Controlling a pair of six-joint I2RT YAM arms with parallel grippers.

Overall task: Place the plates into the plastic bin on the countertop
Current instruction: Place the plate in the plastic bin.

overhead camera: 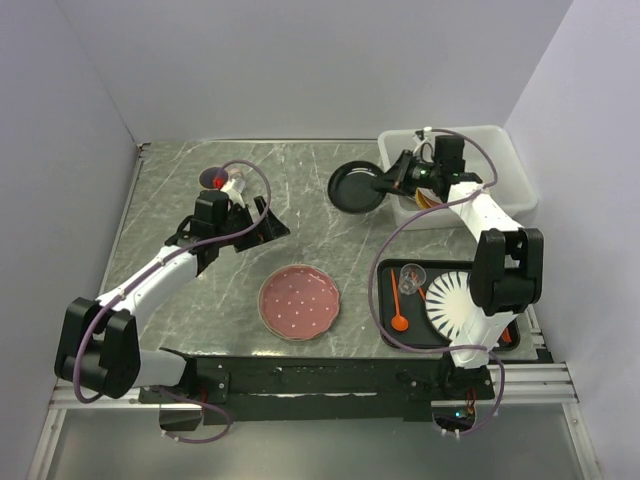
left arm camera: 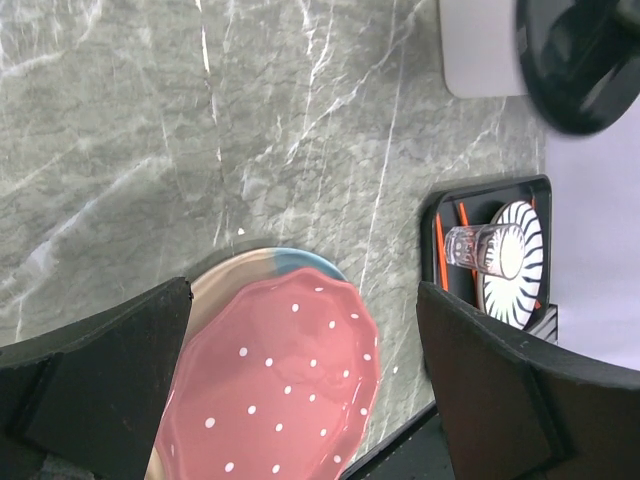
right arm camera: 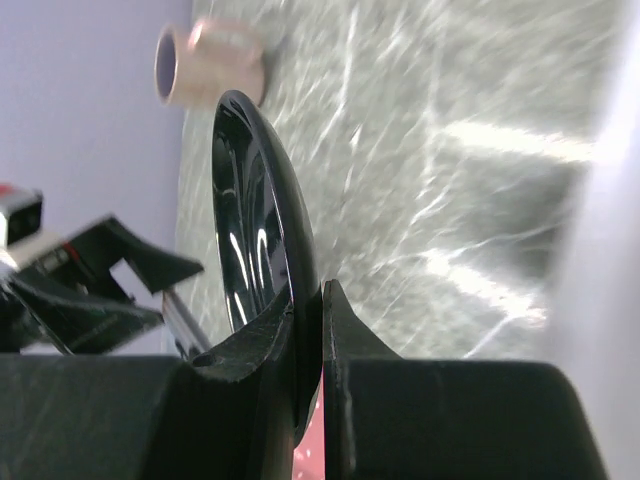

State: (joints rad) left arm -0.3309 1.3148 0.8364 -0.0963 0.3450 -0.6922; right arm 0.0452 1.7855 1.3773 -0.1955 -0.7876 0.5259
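"Which step is this?"
"The right gripper [overhead camera: 385, 180] pinches the black plate [overhead camera: 355, 188] by its rim, just beside the bin [overhead camera: 515, 185]. Next it must clear the wall, then release."
"And the left gripper [overhead camera: 252, 226]?"
"Spread wide, empty, above the pink plate [overhead camera: 299, 302] on the countertop [overhead camera: 300, 170]."

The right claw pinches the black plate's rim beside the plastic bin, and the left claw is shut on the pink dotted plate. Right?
Not quite. The left claw is open and holds nothing; the pink dotted plate lies free on the countertop, as the left wrist view shows. The rest stands.
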